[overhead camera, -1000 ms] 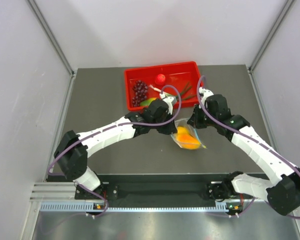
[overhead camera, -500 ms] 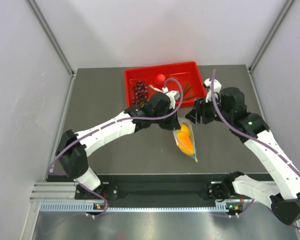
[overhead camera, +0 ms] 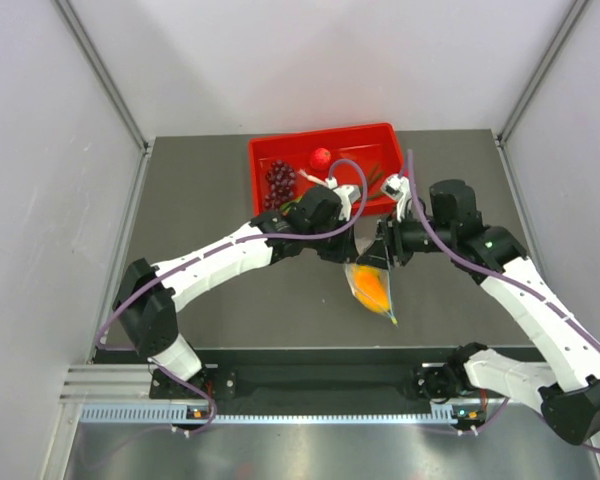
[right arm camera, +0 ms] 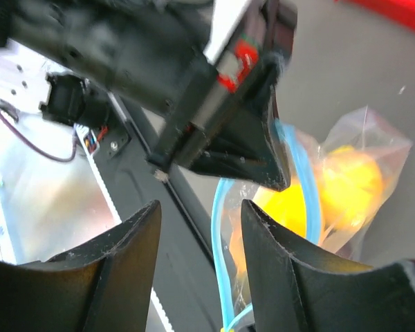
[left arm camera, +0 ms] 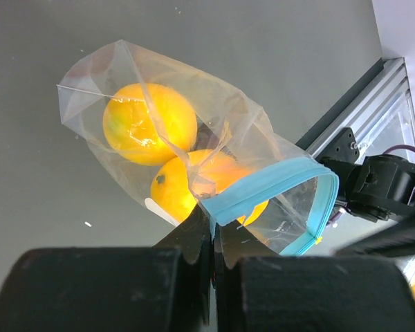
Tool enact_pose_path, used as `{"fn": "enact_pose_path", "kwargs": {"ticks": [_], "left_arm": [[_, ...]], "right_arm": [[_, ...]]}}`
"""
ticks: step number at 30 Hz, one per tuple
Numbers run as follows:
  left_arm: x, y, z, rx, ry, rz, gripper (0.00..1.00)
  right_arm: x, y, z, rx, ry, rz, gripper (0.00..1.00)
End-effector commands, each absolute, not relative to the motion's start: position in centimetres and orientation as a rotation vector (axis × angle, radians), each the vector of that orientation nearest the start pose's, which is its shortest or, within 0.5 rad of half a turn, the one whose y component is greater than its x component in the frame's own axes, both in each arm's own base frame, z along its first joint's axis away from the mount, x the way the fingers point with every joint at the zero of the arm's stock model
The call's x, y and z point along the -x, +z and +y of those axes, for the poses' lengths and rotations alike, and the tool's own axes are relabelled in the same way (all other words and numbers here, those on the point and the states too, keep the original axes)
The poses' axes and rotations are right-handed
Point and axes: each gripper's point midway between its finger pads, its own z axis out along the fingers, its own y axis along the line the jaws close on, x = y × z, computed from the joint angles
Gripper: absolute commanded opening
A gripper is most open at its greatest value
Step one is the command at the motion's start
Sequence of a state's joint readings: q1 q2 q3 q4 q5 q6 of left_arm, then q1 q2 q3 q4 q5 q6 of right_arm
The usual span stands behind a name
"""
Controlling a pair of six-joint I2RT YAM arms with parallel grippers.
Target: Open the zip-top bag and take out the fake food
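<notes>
The zip-top bag hangs just in front of the red tray, with its lower tip pointing away from the tray. The left gripper has its jaws closed on one side of the teal zip strip, and the bag's mouth gapes open. Inside lie the lemon and the mango. A dark shape between them may be the maroon piece. The right gripper hovers at the bag's mouth on the tray's near side, its jaws spread apart and holding nothing.
</notes>
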State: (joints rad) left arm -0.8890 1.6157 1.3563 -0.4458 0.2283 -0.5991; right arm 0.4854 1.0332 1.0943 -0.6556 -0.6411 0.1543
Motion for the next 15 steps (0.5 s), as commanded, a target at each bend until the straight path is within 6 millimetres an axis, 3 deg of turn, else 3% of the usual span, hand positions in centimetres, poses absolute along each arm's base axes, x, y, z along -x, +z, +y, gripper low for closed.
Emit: {"fn": "enact_pose_path", "kwargs": {"ticks": [1,7,15], "left_arm": [[-23.5,20.6,-39.1,-0.511,-1.009,2.39,0.0],[-23.5,21.1,-39.0,-0.522,-1.007,2.39,0.0],[-23.4,21.6,-39.3,-0.548,-1.016,2.389,0.0]], "right_arm": [[-18.5,24.7,22.7,0.796,1.059,2.108,0.49],[-19.2,19.8,21.0,0.716,0.913,2.278,0.49],[-20.5,16.7,18.9,0.702,0.692,2.345,0.49]]}}
